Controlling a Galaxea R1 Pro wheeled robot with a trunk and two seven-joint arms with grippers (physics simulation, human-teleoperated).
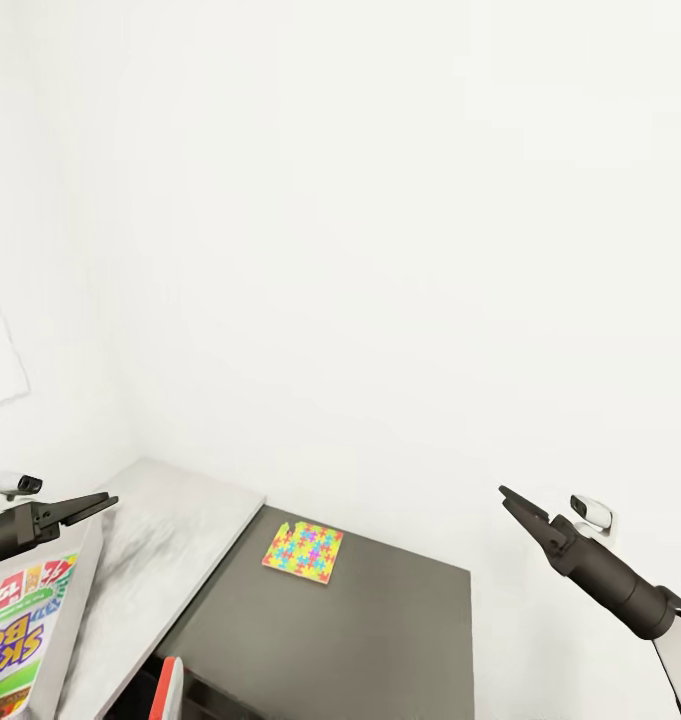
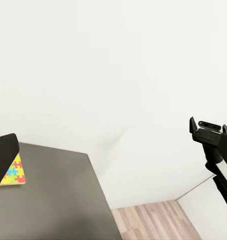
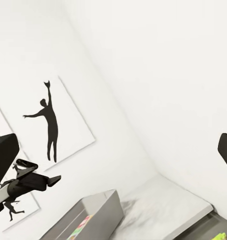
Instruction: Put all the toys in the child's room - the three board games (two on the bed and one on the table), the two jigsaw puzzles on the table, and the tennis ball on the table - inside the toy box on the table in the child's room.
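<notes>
Jigsaw puzzle [image 1: 303, 552] flat on dark tabletop [image 1: 380, 640], between both arms, ahead and below. Left jaws [image 1: 100, 503] nearer, spread apart, empty; right jaws [image 1: 512, 499] same. Toy box [image 1: 75, 600] under left jaws.

jigsaw puzzle [image 2: 13, 171] flat on dark-grey cabinet top [image 2: 53, 195] | right tool [image 2: 206, 131] before white wall | wood floor [image 2: 153, 222]

Plain white walls [image 1: 400, 250] met in a corner. Black baseball-player silhouette pictures [image 3: 51, 122] hung on one wall. Wood-plank floor [image 2: 153, 222] showed beside the dark-grey cabinet [image 1: 360, 640], under even, bright light.
</notes>
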